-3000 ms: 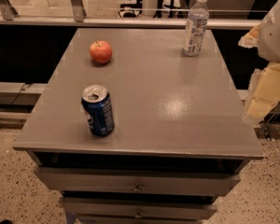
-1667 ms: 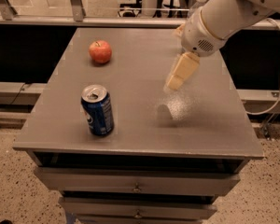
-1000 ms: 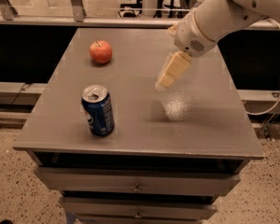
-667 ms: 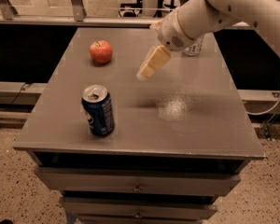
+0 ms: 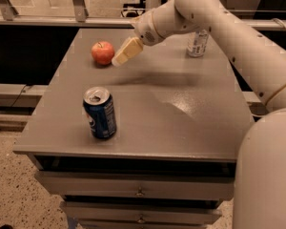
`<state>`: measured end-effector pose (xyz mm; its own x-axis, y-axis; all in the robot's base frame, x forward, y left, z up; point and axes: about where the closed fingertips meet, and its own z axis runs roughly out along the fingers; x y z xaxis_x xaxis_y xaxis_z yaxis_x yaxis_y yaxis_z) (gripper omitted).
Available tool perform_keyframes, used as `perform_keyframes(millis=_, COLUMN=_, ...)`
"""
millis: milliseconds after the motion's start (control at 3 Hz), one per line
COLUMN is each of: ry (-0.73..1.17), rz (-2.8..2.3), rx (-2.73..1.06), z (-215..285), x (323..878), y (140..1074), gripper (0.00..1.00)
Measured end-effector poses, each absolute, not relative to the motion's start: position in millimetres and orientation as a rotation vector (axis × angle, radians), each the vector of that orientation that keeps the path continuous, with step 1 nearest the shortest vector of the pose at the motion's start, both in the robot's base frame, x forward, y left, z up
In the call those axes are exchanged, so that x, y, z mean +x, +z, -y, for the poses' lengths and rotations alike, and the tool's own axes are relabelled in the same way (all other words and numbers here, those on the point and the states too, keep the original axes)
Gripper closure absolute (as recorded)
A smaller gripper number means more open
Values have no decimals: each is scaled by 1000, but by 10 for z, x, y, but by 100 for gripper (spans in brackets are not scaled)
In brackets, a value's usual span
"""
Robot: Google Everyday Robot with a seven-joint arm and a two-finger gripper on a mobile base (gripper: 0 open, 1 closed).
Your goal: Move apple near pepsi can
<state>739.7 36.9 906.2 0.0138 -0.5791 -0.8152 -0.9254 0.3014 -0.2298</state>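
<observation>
The apple (image 5: 103,52), red-orange and round, sits at the back left of the grey table (image 5: 190,113). The pepsi can (image 5: 100,112), dark blue with a silver top, stands upright near the front left, well apart from the apple. My gripper (image 5: 118,59) hangs just to the right of the apple, its cream tip pointing down-left at it and very close to its side. It holds nothing that I can see. The white arm (image 5: 219,23) reaches in from the right, above the table.
A clear plastic water bottle (image 5: 198,43) stands at the back right, partly hidden behind the arm. The table has drawers (image 5: 140,191) below its front edge. A railing (image 5: 47,20) runs behind the table. The robot's body (image 5: 267,175) fills the lower right.
The arm has swept from the right side of the table leftward to the apple. The apple, the can and the bottle have not moved.
</observation>
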Motion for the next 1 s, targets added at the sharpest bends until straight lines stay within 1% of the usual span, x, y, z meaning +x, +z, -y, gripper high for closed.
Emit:
perform_keyframes(millis=667, ry=593, rz=-1712, rx=-1269, z=-840, x=7811, y=8685, gripper=0)
perform_keyframes(millis=1000, ry=616, rz=-1733, rx=-1241, z=-906, x=7874, y=8577, gripper=0)
